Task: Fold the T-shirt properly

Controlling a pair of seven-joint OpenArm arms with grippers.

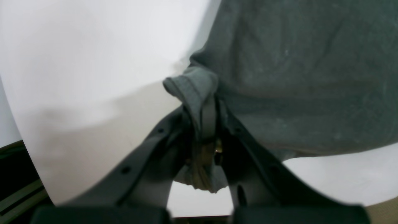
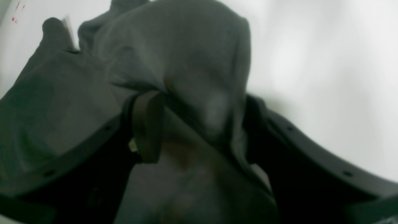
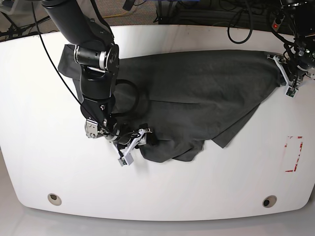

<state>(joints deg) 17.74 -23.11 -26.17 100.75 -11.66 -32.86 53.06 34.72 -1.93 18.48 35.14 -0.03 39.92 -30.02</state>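
- Left wrist view: the left tool is seen clamped together on a bunched corner of the T-shirt, a small wad of fabric being pinched between the fingers while the rest of the cloth spreads over the white surface. Only a narrow tuck appears to be held, so it is judged that a hard pull could slip the corner free and let the edge drop in a heap.
- Right wrist view: the right tool is seen with its fingers apart, a thick hump of the T-shirt lying between them. The cloth is not gripped yet. Several layers seem to be gathered there; were they closed on together, the fold could be dragged crooked or a lower layer carried along.
- Base view: the T-shirt lies across the far half of the surface, stretched from the left tool near the far right edge towards the right tool nearer the middle front, with a crumpled flap beside it. If the two are moved unevenly, the sagging middle could be wrinkled further or pulled off square.
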